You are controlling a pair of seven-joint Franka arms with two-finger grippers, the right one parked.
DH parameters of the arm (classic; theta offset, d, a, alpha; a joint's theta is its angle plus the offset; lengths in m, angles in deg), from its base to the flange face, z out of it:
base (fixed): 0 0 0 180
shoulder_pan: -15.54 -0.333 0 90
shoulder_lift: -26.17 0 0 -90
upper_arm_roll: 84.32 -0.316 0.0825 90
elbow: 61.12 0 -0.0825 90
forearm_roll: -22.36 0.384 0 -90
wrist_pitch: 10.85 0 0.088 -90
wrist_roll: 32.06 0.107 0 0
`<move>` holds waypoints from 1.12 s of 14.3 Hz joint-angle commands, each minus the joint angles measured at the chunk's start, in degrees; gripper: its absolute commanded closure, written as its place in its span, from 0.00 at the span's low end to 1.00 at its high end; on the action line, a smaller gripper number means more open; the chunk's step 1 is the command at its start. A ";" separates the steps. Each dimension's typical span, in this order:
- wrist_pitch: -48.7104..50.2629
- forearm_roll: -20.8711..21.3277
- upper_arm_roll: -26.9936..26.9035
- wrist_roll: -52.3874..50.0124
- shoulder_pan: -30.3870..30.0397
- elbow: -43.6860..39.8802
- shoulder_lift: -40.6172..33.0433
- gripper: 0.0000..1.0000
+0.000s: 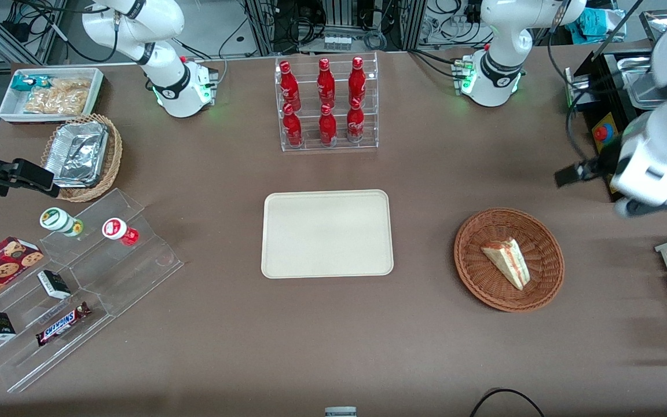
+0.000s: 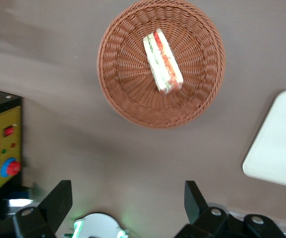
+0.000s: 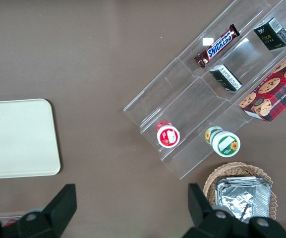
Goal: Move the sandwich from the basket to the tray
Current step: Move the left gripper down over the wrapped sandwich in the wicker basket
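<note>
we see one sandwich [image 1: 506, 262], white wedge with red-green layers, in one basket [image 1: 478, 272]; one tray [image 1: 327, 234]; gripper [image 2: 128, 201] spread wide above the table, near the basket.

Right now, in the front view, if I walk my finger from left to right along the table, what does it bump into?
Snickers bar → red-capped cup → tray → basket holding the sandwich → open gripper, up above the table.
</note>
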State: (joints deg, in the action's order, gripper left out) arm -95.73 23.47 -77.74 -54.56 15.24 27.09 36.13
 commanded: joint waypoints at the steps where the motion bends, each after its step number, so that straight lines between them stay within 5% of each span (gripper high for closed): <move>1: -3.70 0.73 0.46 -7.44 1.09 -0.68 7.15 0.00; 8: -18.63 0.91 0.46 -25.65 1.71 -0.59 20.78 0.00; 16: -30.94 1.26 0.11 -26.20 1.62 10.47 22.64 0.01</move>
State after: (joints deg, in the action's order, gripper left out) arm -124.10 23.57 -77.27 -79.41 16.45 34.56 59.90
